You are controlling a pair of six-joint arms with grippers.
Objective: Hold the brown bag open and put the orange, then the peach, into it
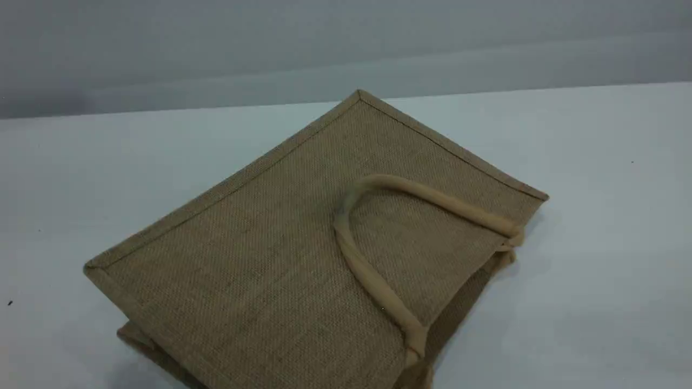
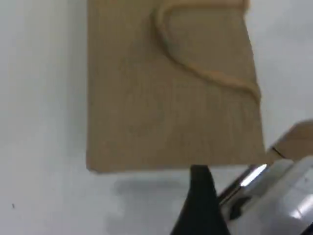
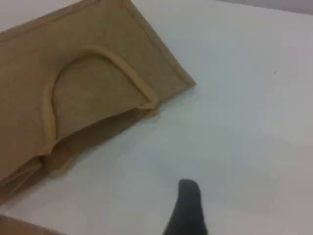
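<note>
One brown bag lies flat mid-table, its handle folded on top — left gripper and right gripper both gape wide, empty.

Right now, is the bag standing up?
No, the bag lies flat on its side on the table, with one handle folded across its top face.

Lab bench — bare white table
</note>
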